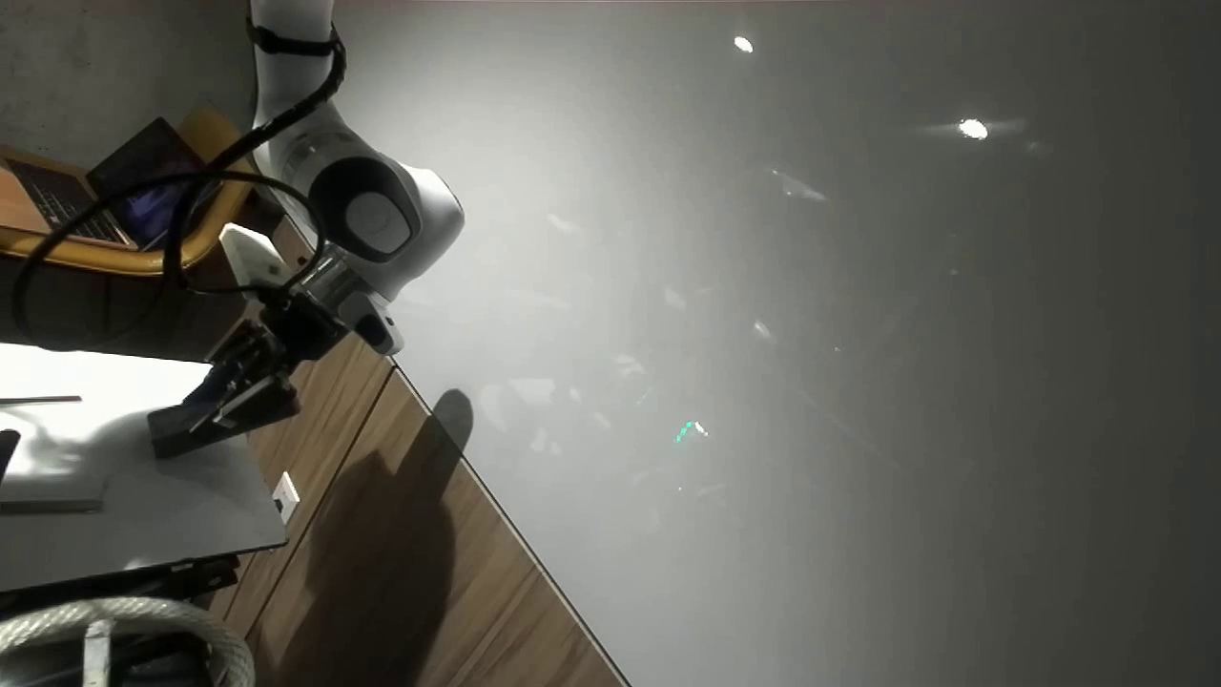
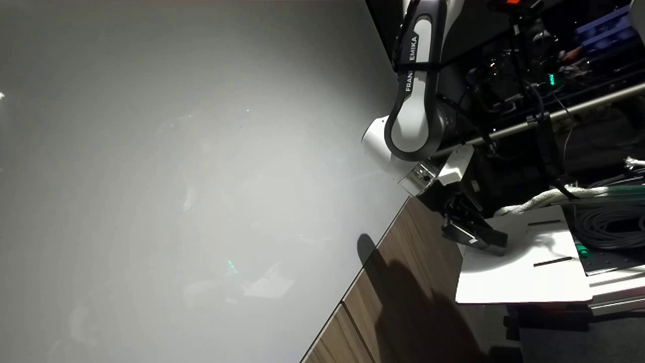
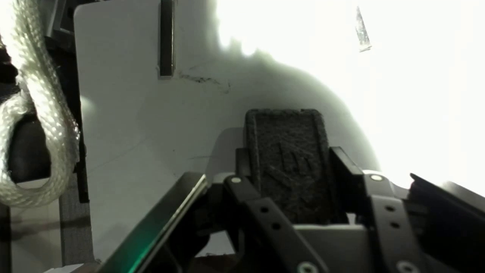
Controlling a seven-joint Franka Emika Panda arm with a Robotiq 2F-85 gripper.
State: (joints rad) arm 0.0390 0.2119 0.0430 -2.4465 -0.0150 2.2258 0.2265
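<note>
In the wrist view we see the jaws gripping a dark felt-like block (image 3: 290, 163), right of and below centre, above the white desk (image 3: 121, 125); a pale rope (image 3: 57, 125) loops at far left.

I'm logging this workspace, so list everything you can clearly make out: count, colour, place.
Fuzzy rectangular block: one, black, middle of wrist view.
Flat rectangular board: one, white, behind block in wrist view.
Narrow strips: two, dark, on board in an exterior view.
Braided rope: count unclear, off-white, beside board.
Glossy flat panel: one, grey, in both exterior views.
Wood-grain panels: several, brown, along glossy panel.
Open laptop: one, dark-screened, on yellow seat.
Jointed robot arm: one, white, both exterior views.
Two-fingered gripper: one, black, clamping block.
</note>
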